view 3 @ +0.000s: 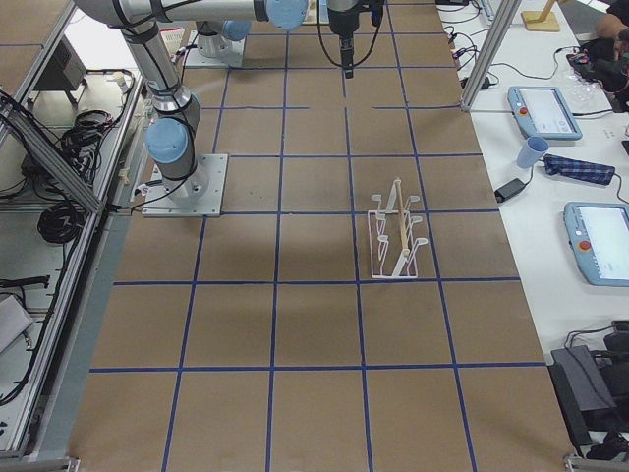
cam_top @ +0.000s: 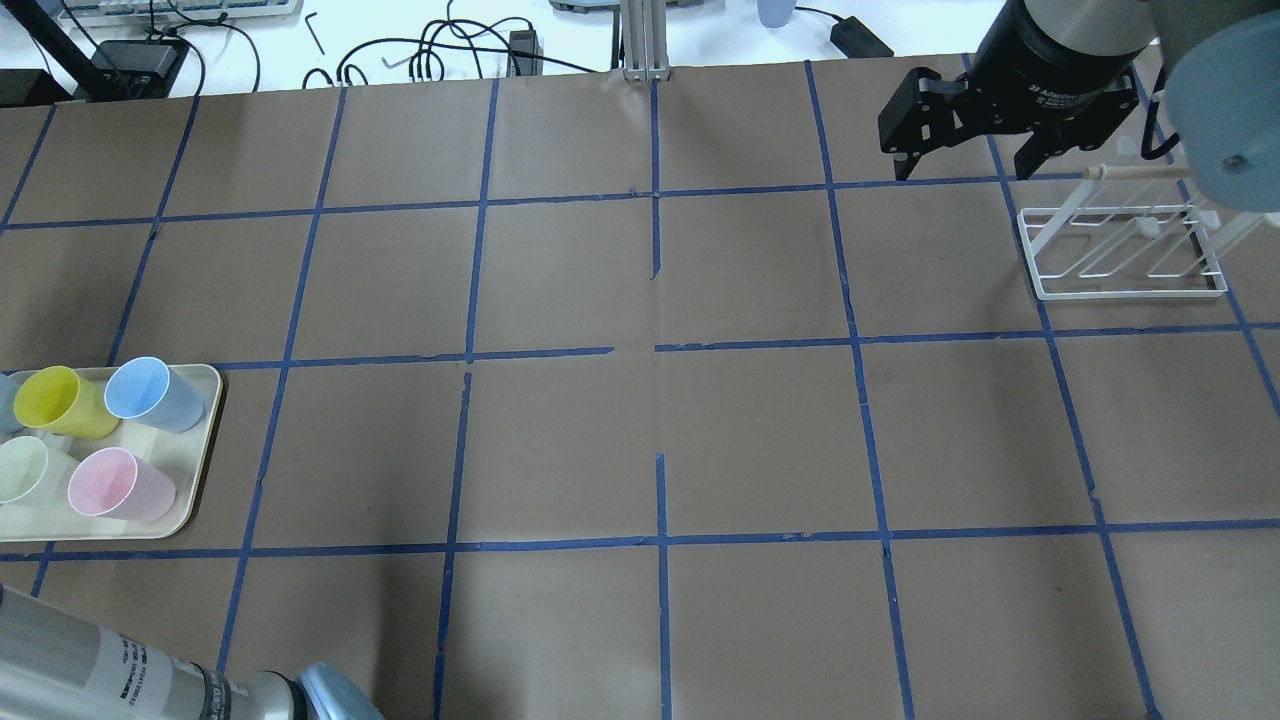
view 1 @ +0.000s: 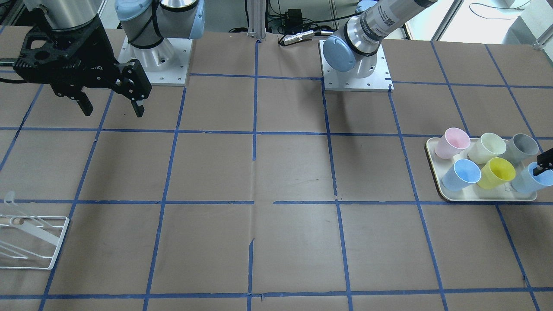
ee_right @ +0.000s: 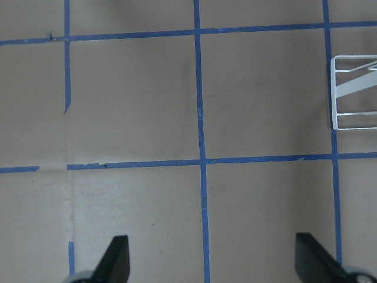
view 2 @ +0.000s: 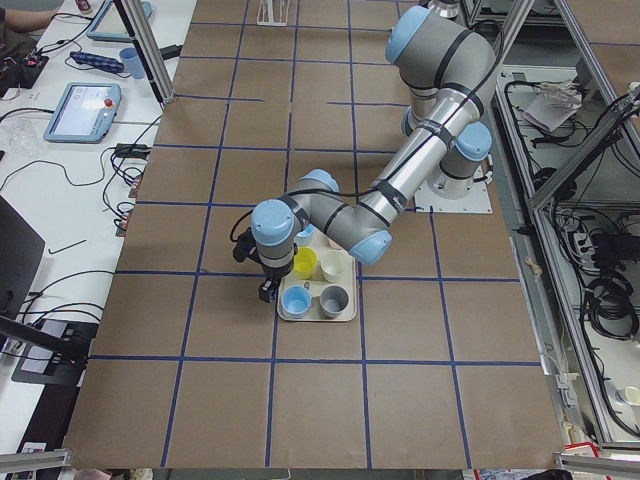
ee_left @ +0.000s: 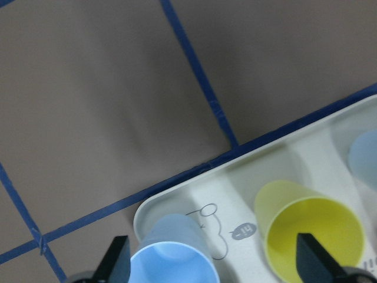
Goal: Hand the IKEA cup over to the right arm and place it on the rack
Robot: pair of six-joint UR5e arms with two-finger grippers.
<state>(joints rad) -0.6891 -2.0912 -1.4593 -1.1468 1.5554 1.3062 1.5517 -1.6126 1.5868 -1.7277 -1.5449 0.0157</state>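
Left gripper (ee_left: 215,262) spread wide above IKEA cup (ee_left: 174,253) at cream tray (ee_left: 177,194) corner, yellow cup (ee_left: 306,230) just beside, right gripper (view 1: 113,111) wide open over table (view 1: 293,172), near rack (cam_top: 1130,292).

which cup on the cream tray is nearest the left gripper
The pale icy-blue plastic cup at the cream tray's end, beside the yellow plastic cup: the left gripper hangs over it; the rest stand farther off.

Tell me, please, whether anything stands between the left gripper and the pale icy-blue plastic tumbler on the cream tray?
Nothing visible does: the open left gripper hangs above the pale icy-blue plastic tumbler, though a yellow plastic cup stands close beside it.
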